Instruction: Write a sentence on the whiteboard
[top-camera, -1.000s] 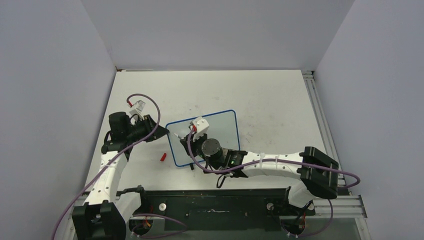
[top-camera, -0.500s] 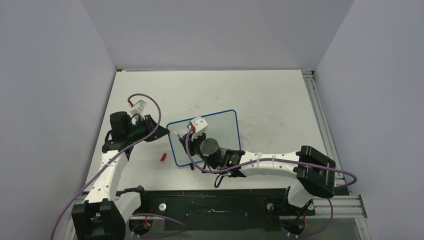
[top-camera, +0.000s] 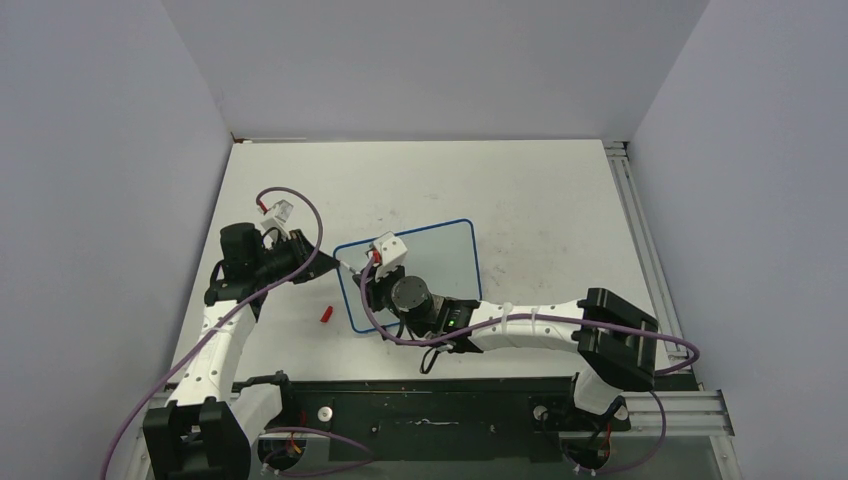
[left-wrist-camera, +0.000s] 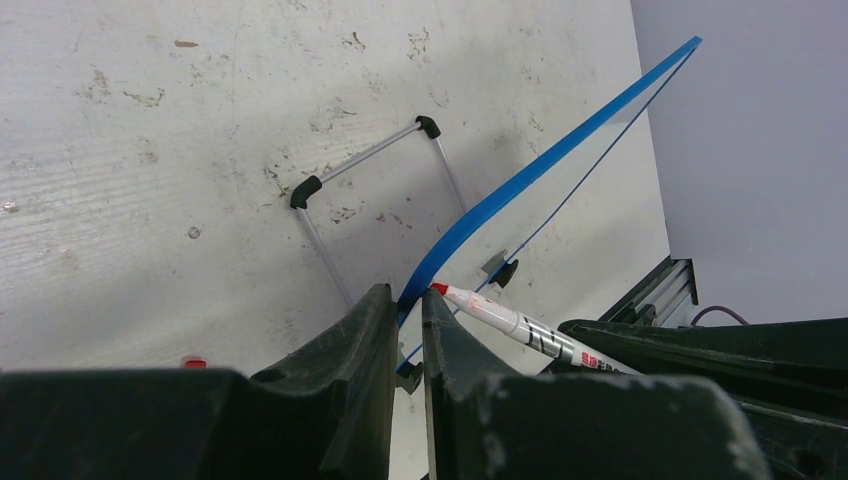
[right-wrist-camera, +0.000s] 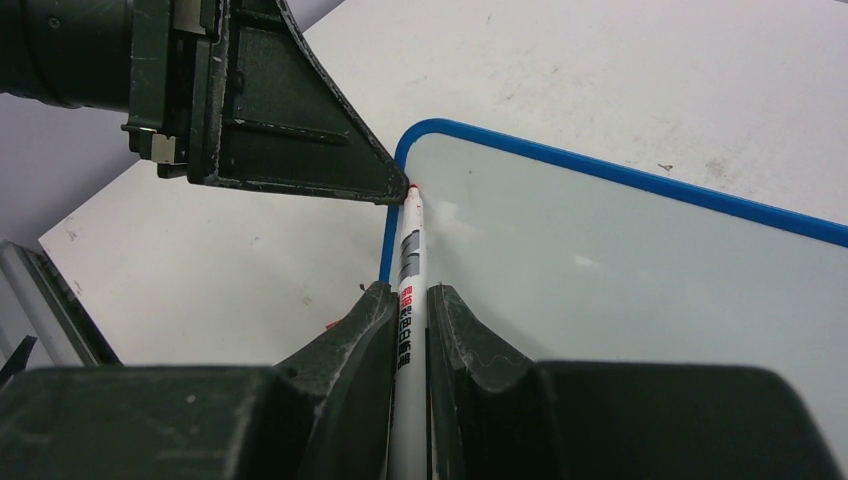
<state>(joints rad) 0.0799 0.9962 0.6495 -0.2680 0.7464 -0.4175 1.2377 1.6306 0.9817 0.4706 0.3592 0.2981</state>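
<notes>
A small glossy white whiteboard (top-camera: 440, 255) with a thin blue rounded frame sits near the middle of a scuffed white surface (top-camera: 540, 200). It is propped at a slant on a thin metal wire stand (left-wrist-camera: 365, 158) with black tips. The left fingers (left-wrist-camera: 385, 310) are drawn close together and pinch the blue frame at the board's left corner. Their tips hide the exact spot. The right fingers (right-wrist-camera: 385, 305) pinch a white marker pen (right-wrist-camera: 408, 250) with black and red printing on its barrel. The rear of the barrel is cut off between them. The marker's red tip sits just inside that same corner, right beside the left fingers. I cannot tell whether it touches the glossy face or hovers just off it. From above, the right arm's wrist covers the board's lower left part and hides most of the marker. A small red cap (top-camera: 326, 314) lies on the surface just left of the board, near its lower corner.
</notes>
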